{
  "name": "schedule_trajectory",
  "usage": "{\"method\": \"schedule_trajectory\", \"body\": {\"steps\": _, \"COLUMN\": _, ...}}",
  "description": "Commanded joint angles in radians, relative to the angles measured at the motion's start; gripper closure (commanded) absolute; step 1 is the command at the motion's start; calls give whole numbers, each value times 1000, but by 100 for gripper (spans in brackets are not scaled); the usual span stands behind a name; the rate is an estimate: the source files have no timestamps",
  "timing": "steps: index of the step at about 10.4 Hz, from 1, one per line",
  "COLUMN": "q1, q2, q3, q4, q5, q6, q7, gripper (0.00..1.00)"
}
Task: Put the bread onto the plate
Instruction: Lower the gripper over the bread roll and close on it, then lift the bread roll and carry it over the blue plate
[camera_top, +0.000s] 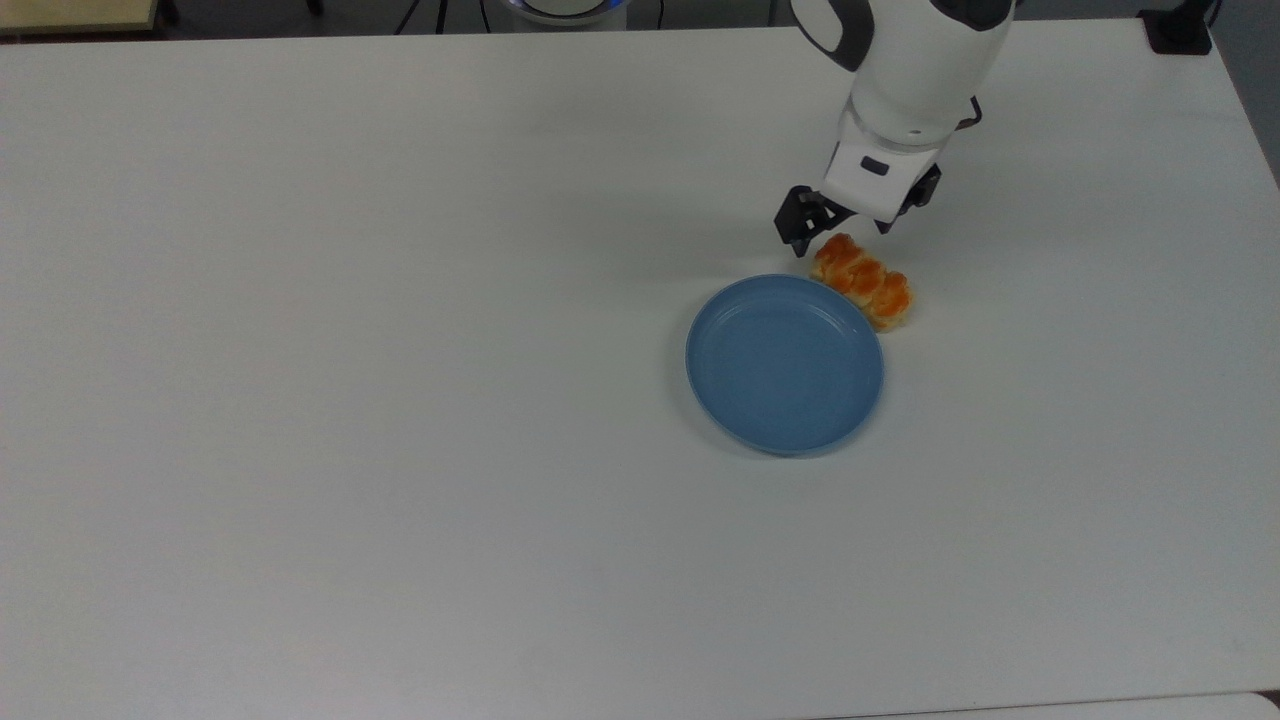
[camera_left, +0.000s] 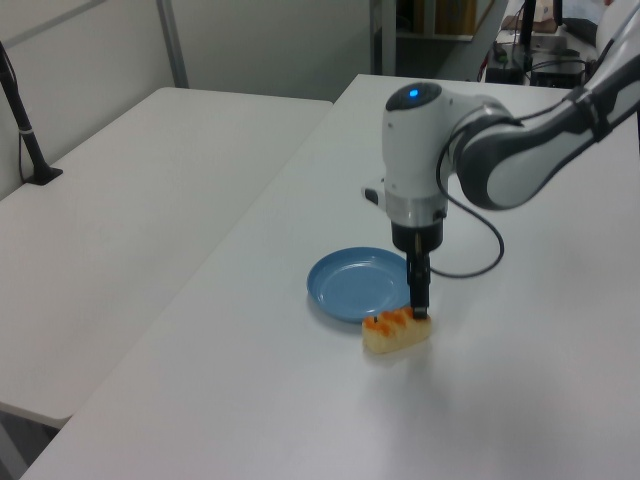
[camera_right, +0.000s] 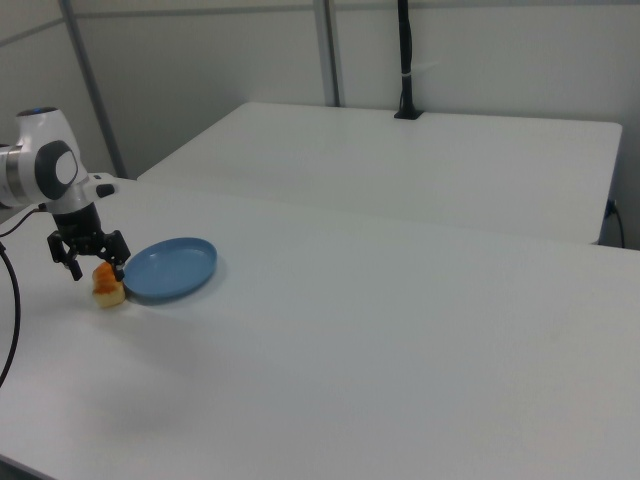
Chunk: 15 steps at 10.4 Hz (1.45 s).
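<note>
Gripper (camera_top: 838, 238), fingers spread, hangs over the bread (camera_top: 862, 281) lying against the blue plate's (camera_top: 784, 364) rim.

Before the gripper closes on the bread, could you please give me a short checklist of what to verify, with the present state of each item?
1. Gripper open: ok, fingers spread in the top view.
2. Gripper over the bread: not ok, it sits at the bun's end nearer the arm, not mid-length.
3. Fingers straddle the bread: cannot tell.
4. Bread free on the table: cannot tell; in the top view it lies right at the plate's rim.
5. Plate empty: ok.
</note>
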Motion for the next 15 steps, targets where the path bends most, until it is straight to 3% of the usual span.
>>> {"method": "schedule_trajectory", "body": {"steps": 1, "q1": 9, "q2": 41, "q3": 42, "q4": -4, "q5": -72, "q6": 84, "q7": 119, "gripper": 10}}
{"method": "schedule_trajectory", "body": {"steps": 6, "q1": 12, "q2": 51, "q3": 51, "q4": 1, "q5": -106, "q6": 105, "q7": 158, "gripper": 85}}
{"method": "schedule_trajectory", "body": {"steps": 9, "q1": 47, "q2": 16, "q3": 54, "q4": 22, "q5": -106, "q6": 95, "q7": 205, "gripper": 99}}
{"method": "schedule_trajectory", "body": {"steps": 12, "q1": 43, "q2": -21, "q3": 53, "q4": 46, "q5": -99, "q6": 52, "q7": 277, "gripper": 99}}
{"method": "schedule_trajectory", "body": {"steps": 15, "q1": -27, "q2": -21, "q3": 45, "q4": 85, "q5": -91, "q6": -23, "q7": 446, "gripper": 99}}
